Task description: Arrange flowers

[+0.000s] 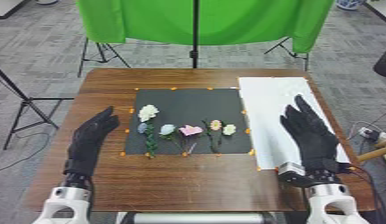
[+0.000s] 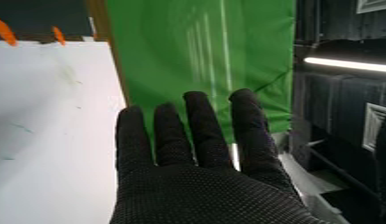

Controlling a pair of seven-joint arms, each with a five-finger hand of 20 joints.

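Pink ruffled flower [image 1: 190,130] on black mat [image 1: 194,102]

Black-gloved hand [image 2: 207,192], fingers straight, before green cloth [image 2: 185,47].

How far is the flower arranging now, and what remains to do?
Done: nothing certain; the pink flower and the other flowers lie on the dark mat, beside the white sheet. In hand: nothing; the left hand and right hand are open. To do: if the white sheet is the goal, probably every flower must go there.

Top of green cloth [image 1: 141,22] beyond the head view's edge
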